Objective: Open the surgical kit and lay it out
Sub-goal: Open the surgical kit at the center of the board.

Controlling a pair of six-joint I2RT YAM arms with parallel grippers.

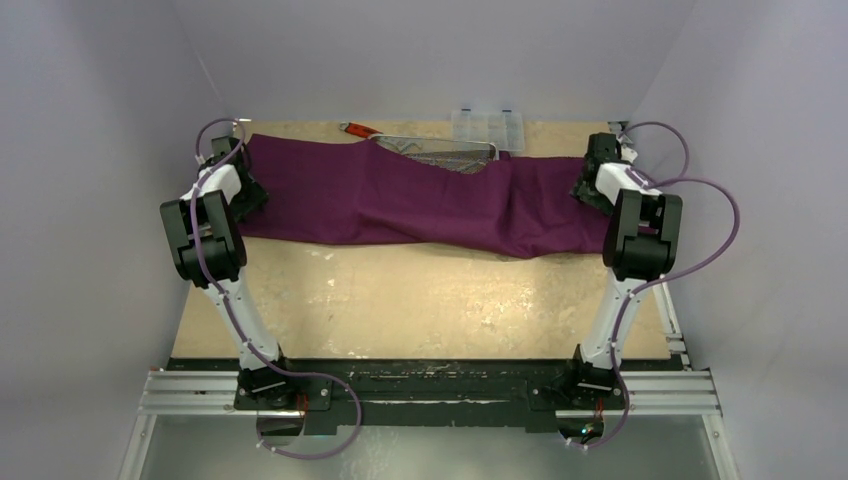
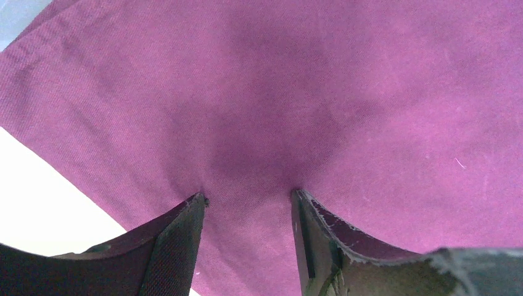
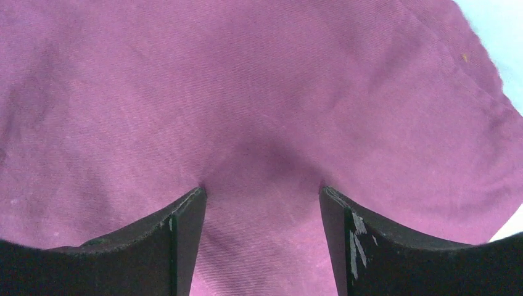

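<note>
The dark-purple cloth [image 1: 420, 200] of the surgical kit lies stretched across the far half of the table, rumpled along its near edge. The silver wire-mesh tray [image 1: 445, 150] shows partly behind the cloth's far edge. My left gripper [image 1: 250, 195] sits on the cloth's left end and my right gripper [image 1: 590, 188] on its right end. In the left wrist view the cloth [image 2: 277, 92] fills the frame; my left gripper [image 2: 248, 196] is open, tips pressing dimples into the fabric. In the right wrist view my right gripper [image 3: 262, 190] is open too, tips dimpling the cloth [image 3: 247, 92]. Tweezers, forceps and packets are hidden.
A clear plastic compartment box [image 1: 487, 127] stands at the back edge, right of centre. A red-handled wrench [image 1: 355, 129] lies at the back, left of the tray. The tan tabletop [image 1: 420, 300] stretches from the cloth to the arm bases. White walls close in on three sides.
</note>
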